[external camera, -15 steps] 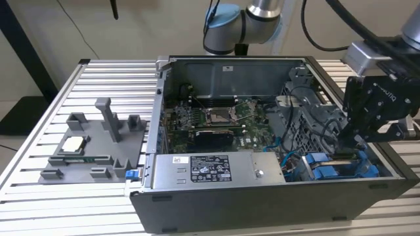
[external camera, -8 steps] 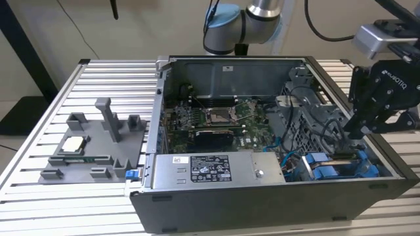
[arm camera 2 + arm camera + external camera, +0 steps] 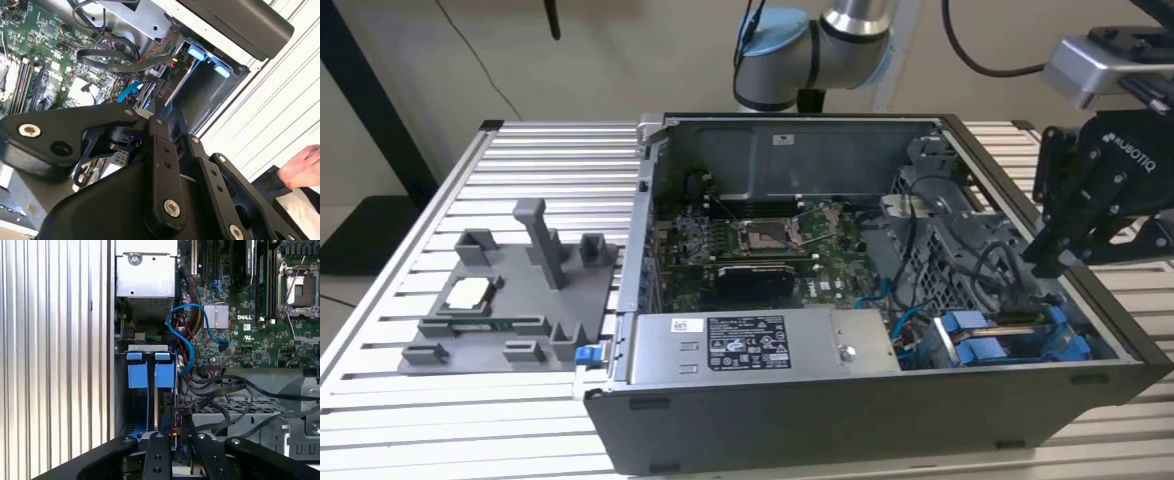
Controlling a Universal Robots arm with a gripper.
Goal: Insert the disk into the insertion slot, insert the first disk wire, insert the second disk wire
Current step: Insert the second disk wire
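Observation:
The disk (image 3: pixel 158 407) stands edge-on in the insertion slot (image 3: pixel 1014 335) at the case's front corner on the exterior view's right. Its blue carrier tabs (image 3: pixel 165 374) show beside a second blue carrier (image 3: pixel 137 374). In the second wrist view the disk's silver face (image 3: pixel 179 82) lies under the blue tabs (image 3: pixel 200 52). My gripper (image 3: pixel 1042 262) hangs just above that bay among black wires. It is part open and empty; a black disk wire connector (image 3: pixel 162 82) with red and yellow leads is right at the disk's edge; my gripper (image 3: pixel 157 102) (image 3: pixel 173 437) shows in both wrist views.
The open computer case (image 3: pixel 854 420) lies on a slatted metal table (image 3: pixel 534 170). A grey power-supply box (image 3: pixel 747 345) fills its front. A blue cable (image 3: pixel 185 340) and black wires (image 3: pixel 220 390) loop beside the bay. A grey fixture (image 3: pixel 507 290) sits at the exterior view's left. A person's hand (image 3: pixel 305 165) is nearby.

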